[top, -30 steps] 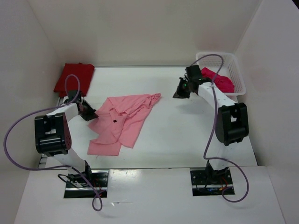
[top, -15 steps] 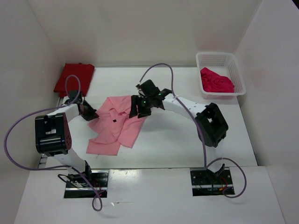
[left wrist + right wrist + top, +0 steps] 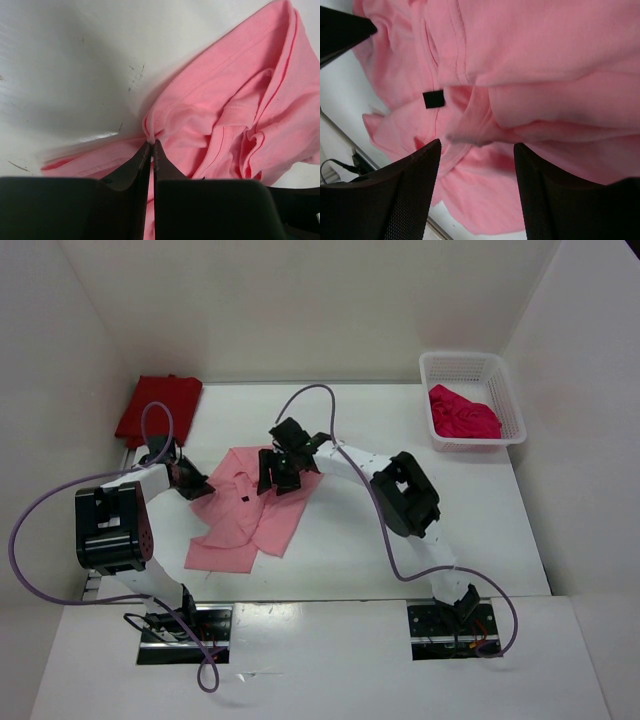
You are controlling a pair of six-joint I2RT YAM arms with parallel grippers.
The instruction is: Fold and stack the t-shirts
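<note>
**Three shirts in view; left gripper point(image 3: 190, 480) pinching the pink shirt point(image 3: 250, 525), right gripper point(image 3: 283, 468) spread above it**

- Pink shirt: lies crumpled and unfolded on the table point(image 3: 460, 510), left of centre in the top view. A small black tag point(image 3: 243, 502) faces up.
- Left gripper: sits at the shirt's upper left edge. In the left wrist view its fingers point(image 3: 140, 165) are pressed together, with a small pucker of pink cloth point(image 3: 225, 100) caught at the tips point(image 3: 151, 144). The rest of the shirt spreads to the right of the frame; bare table is at upper left.
- Right gripper: over the shirt's upper right part, near the collar area. In the right wrist view both fingers point(image 3: 410, 195) stand well apart, with pink cloth point(image 3: 545, 50) filling the gap point(image 3: 477, 145). Nothing is between them in a grip. Cannot tell whether the tips touch the cloth. The tag point(image 3: 434, 99) shows at upper left of that frame.
- Red shirt point(image 3: 157, 408): flat in the upper left corner of the top view, apart from both grippers.
- Crimson shirt point(image 3: 463, 416): bunched in the white basket point(image 3: 470, 362), upper right.
</note>
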